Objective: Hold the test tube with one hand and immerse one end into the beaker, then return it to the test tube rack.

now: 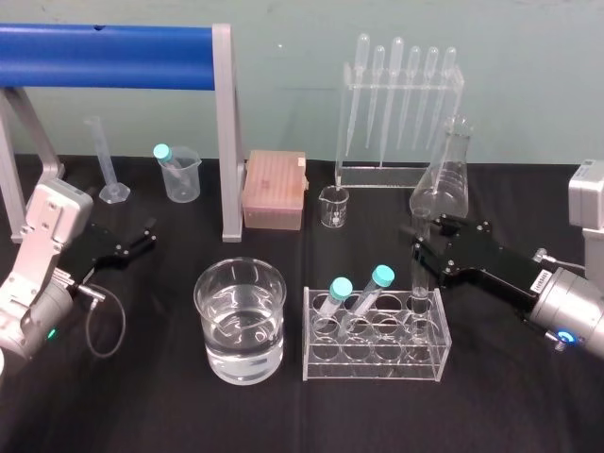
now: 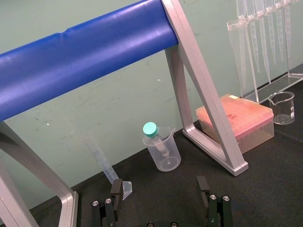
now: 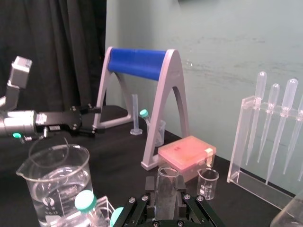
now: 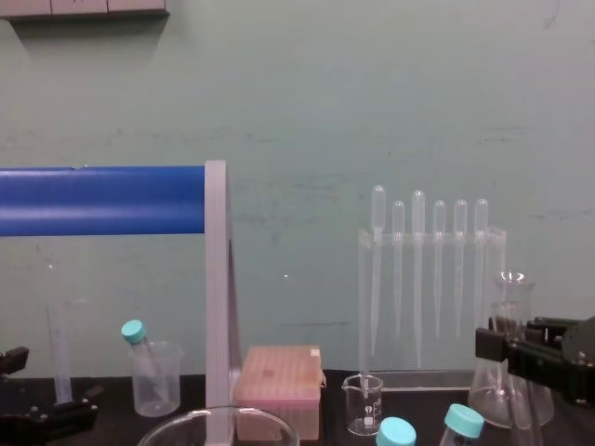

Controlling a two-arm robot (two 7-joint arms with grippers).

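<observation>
The right gripper (image 1: 422, 253) is clamped on the upper part of the test tube (image 1: 418, 294), which stands upright. In the right wrist view its fingers (image 3: 182, 201) press the glass from both sides. Directly below the gripper, the tube's lower end sits in the end hole of the test tube rack (image 1: 373, 363). Its tip is hard to trace among the clear walls. The beaker (image 1: 202, 316), partly filled with clear liquid, stands beyond the rack's far end from this gripper. The left gripper (image 1: 151, 234) hangs open and empty, well apart, over the worktop (image 1: 142, 406).
</observation>
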